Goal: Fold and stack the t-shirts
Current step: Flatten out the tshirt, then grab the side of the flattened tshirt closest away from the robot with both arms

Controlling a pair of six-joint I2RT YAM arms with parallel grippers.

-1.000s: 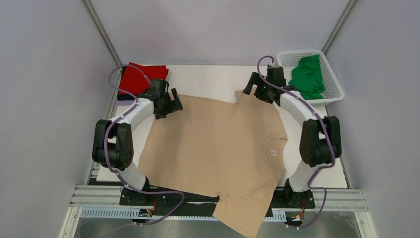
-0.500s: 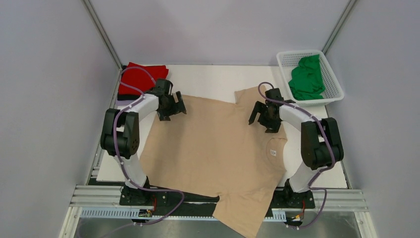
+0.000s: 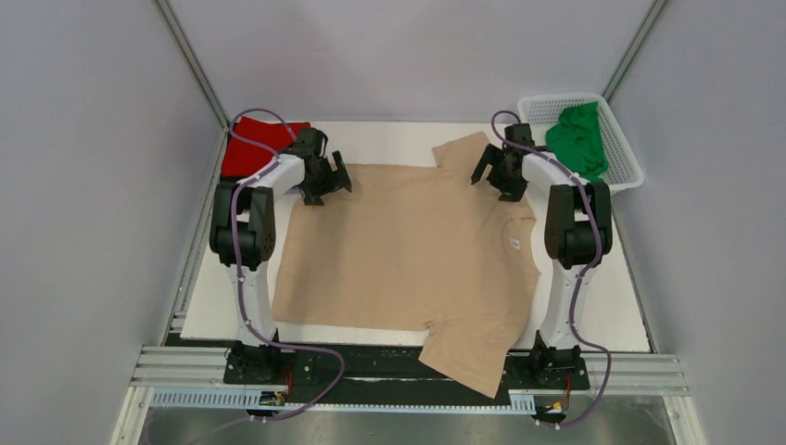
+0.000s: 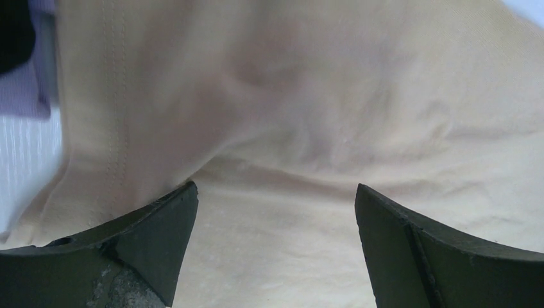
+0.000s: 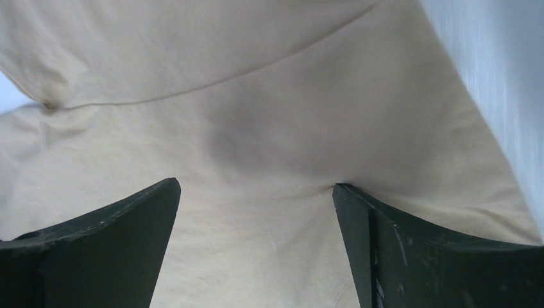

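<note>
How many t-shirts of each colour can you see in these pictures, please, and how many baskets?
Tan t-shirt: 1
Red t-shirt: 1
Green t-shirt: 1
Black t-shirt: 1
Purple t-shirt: 1
White basket: 1
Total: 6 things, 5 of them t-shirts.

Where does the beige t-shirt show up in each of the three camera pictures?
Top external: beige t-shirt spread flat mid-table.
Left wrist: it fills nearly the whole picture.
Right wrist: it fills most of the picture.
Shared landmark: the white table, a sliver at each wrist picture's edge.
</note>
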